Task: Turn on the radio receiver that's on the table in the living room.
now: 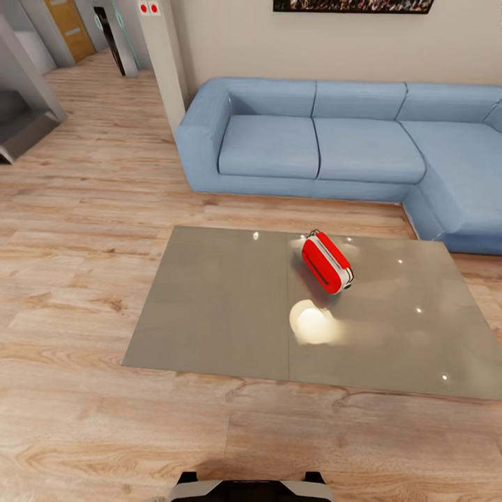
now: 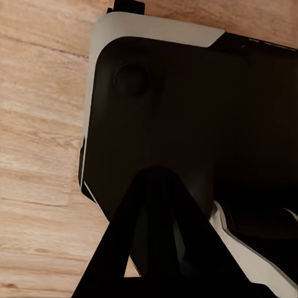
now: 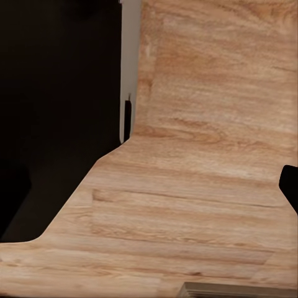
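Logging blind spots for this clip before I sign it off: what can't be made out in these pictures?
- Radio receiver controls: too small in the head view to find any switch.
- Left gripper: a dark silhouette against the robot's base; open or shut unclear.
- Right gripper: a dark sliver at the right wrist view's edge, cut off.
- Framed picture: cropped by the head view's top edge.
- Sofa: cut off at the right.

Looking down from head height over the table (image 1: pixel 223 307); both wrist views facing floor (image 3: pixel 205 186) closely.
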### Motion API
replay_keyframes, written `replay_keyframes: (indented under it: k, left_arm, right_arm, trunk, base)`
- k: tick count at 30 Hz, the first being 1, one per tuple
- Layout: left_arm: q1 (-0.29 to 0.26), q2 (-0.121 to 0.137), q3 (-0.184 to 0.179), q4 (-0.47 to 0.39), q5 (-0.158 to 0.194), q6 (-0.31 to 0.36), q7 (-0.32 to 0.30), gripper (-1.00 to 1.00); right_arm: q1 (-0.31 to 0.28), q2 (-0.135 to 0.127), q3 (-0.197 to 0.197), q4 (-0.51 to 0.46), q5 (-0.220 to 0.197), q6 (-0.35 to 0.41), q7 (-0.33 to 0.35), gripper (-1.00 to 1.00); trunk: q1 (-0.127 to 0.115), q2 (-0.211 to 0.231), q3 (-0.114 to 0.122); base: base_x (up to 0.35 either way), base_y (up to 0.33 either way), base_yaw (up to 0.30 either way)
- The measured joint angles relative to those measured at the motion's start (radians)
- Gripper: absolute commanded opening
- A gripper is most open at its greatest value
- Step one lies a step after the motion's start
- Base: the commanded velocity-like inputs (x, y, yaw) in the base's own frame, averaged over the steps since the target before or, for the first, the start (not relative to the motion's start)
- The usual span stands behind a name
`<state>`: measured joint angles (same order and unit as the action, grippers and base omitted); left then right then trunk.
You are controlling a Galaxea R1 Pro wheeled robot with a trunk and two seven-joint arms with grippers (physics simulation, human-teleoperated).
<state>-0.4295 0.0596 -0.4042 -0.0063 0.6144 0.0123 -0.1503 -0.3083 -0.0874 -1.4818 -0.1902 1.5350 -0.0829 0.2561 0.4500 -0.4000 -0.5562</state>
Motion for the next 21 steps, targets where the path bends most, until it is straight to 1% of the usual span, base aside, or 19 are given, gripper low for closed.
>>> replay_keyframes:
  k: [8,21]
  left_arm:
    - [0.000,0.000,0.000,0.000,0.000,0.000,0.000,-1.00]
    - [0.000,0.000,-0.001,0.000,0.000,0.000,0.000,-1.00]
  right_arm:
    - [0.000,0.004,0.000,0.000,-0.003,0.000,-0.003,1.00]
    - [0.000,0.004,0.000,0.000,-0.003,0.000,-0.003,1.00]
  trunk:
    - [0.000,0.000,0.011]
    - [0.000,0.000,0.031]
  base:
    - [0.000,0.000,0.000]
    - [0.000,0.000,0.000]
